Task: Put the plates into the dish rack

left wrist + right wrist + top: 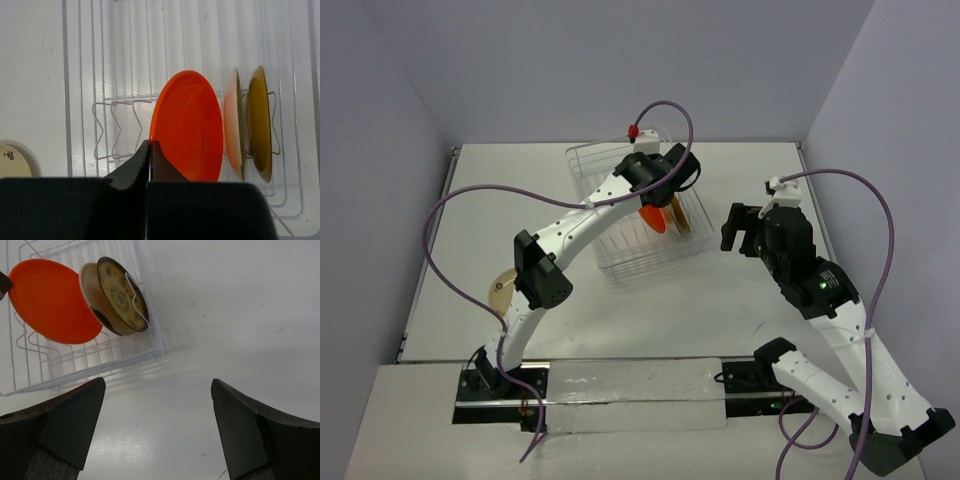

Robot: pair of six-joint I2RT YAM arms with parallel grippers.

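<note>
Over dish rack (67, 75): my left gripper (150, 150) pinches orange plate (187, 132) rim; right gripper (157, 387) wide, empty. Risk: off-slot release tips it onto cream plate (232, 125).

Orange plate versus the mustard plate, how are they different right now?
The orange plate is plain; the mustard plate has a dark patterned centre. The orange plate is pinched at its rim in the shut jaws of the left gripper; the mustard plate stands free of any gripper at the end of the dish rack. Both are round and turned on edge.
</note>
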